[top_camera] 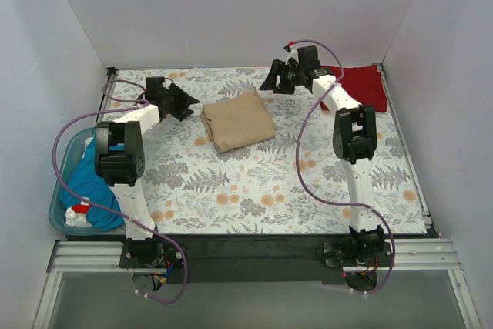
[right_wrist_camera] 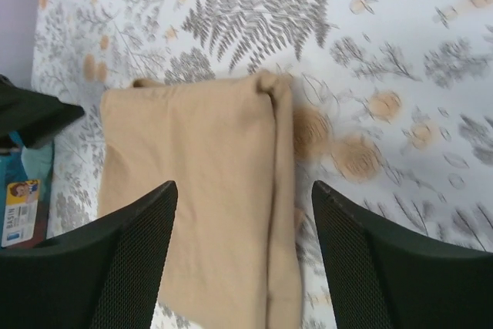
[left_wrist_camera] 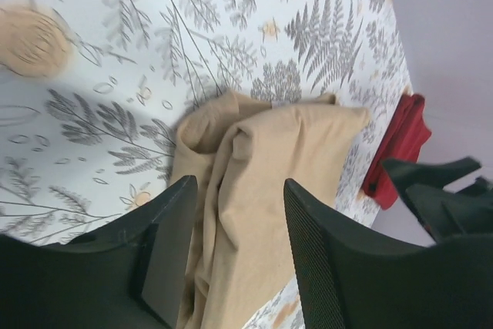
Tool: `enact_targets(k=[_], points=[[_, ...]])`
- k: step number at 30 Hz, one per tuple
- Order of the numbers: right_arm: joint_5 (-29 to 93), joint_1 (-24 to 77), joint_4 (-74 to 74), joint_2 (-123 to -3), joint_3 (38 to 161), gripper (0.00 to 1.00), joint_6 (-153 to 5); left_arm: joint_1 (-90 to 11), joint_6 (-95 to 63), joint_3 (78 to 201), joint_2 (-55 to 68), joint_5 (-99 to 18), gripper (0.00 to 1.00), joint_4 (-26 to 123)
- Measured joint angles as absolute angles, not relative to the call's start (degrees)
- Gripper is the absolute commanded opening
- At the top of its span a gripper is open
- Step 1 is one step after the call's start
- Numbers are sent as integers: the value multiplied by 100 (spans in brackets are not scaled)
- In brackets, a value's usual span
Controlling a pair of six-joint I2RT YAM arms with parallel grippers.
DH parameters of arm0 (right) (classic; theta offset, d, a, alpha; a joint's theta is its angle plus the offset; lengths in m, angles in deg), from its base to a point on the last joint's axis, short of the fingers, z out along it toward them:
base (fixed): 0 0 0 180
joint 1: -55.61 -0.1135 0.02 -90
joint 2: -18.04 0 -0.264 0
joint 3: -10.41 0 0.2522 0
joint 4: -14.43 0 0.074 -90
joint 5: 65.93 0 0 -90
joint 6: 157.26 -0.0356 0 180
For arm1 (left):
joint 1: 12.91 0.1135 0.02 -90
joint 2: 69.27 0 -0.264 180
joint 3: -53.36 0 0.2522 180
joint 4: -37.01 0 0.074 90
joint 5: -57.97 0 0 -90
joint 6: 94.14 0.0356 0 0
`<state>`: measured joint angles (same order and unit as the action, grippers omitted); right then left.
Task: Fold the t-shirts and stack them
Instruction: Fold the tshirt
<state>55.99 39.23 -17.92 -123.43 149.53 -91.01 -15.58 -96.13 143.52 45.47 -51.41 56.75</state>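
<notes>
A folded tan t-shirt [top_camera: 238,120] lies on the floral tablecloth at the back middle; it also shows in the left wrist view [left_wrist_camera: 262,190] and the right wrist view [right_wrist_camera: 200,182]. A folded dark red t-shirt [top_camera: 356,87] lies at the back right and shows in the left wrist view [left_wrist_camera: 397,148]. A teal blue t-shirt [top_camera: 91,182] sits bunched in the light blue tub [top_camera: 57,204] at the left edge. My left gripper [top_camera: 187,104] is open and empty, just left of the tan shirt. My right gripper [top_camera: 271,82] is open and empty, above the tan shirt's right back corner.
The grey-and-orange floral tablecloth [top_camera: 262,182] covers the table. White walls close in the back and both sides. The tub hangs at the table's left edge beside the left arm. The right arm's purple cable loops over the table's right half.
</notes>
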Motion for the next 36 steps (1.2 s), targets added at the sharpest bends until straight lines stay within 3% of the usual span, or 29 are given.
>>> enact_targets(k=[3,6,11,15,24,36], points=[[5409,4001,-1731,-11906,14359,78,-9031,-1392,-9591,14346,4433,-5045,47,5644],[5197,4004,-1714,-11292,13609,75,-8928,-1403,-9576,14239,4173,-4942,40,5647],[4926,3671,-1570,-10682,12955,68,-8744,-1805,-9527,14186,4007,-4876,21,5620],[4697,3245,-1460,-10726,12881,64,-8650,-2328,-9534,14186,4018,-4726,0,5697],[4201,2876,-1425,-10811,11904,63,-8506,-2597,-10139,13030,4016,-4039,0,5684],[4065,2716,-859,-10051,10588,62,-8552,-2586,-10231,12735,3823,-4070,0,5551]])
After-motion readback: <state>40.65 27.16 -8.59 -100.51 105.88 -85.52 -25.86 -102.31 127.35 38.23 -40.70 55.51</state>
